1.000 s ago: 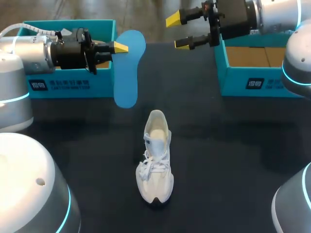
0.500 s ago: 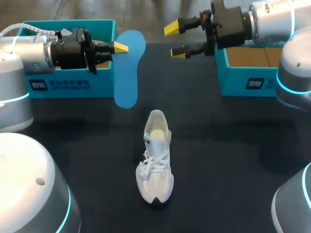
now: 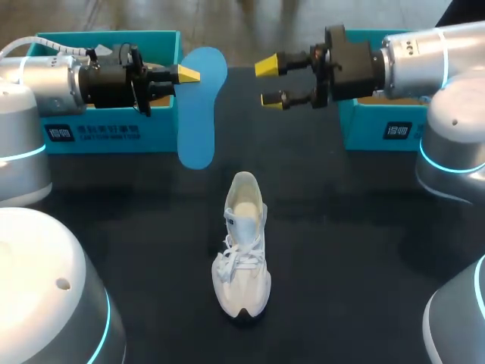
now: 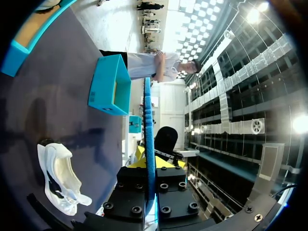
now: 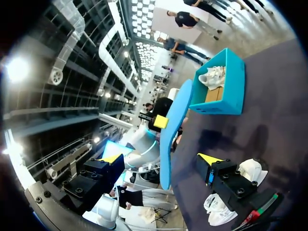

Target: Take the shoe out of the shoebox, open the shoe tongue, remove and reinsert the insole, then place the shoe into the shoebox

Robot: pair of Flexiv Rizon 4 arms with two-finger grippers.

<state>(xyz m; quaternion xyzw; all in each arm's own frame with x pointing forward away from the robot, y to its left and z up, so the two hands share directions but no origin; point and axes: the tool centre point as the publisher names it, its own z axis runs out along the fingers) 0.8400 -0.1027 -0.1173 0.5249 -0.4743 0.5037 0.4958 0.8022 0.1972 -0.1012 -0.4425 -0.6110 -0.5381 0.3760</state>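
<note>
- The dark bench [image 3: 341, 250] carries everything. Its middle serves as the working area, with a box at each far corner.
- The left shoebox [image 3: 114, 129] sits at the far left and the right shoebox [image 3: 379, 125] at the far right. Both are set back, which I take as leaving room to handle the shoe. The right wrist view shows another white shoe inside the left one.
- The white shoe [image 3: 244, 250] stands upright on its sole at the middle of the bench, out of both boxes. Its toe points near and its heel far. The mouth gapes upward and pale inside, which suits an insole being dropped back in from above.
- The blue insole [image 3: 198, 106] hangs in the air beside the left shoebox, beyond the shoe's heel and well apart from it. So it is out of the shoe and not yet reinserted.
- The left end effector [image 3: 189, 74] is clamped on the insole near its far end. In the left wrist view the insole runs edge-on between the fingers, so it hangs freely and presents a long edge to the other arm.
- The right end effector [image 3: 269, 82] hovers at the far middle, to the right of the insole, with its fingers apart and nothing between them. It points toward the insole, which looks like readiness to take or steady it.
</note>
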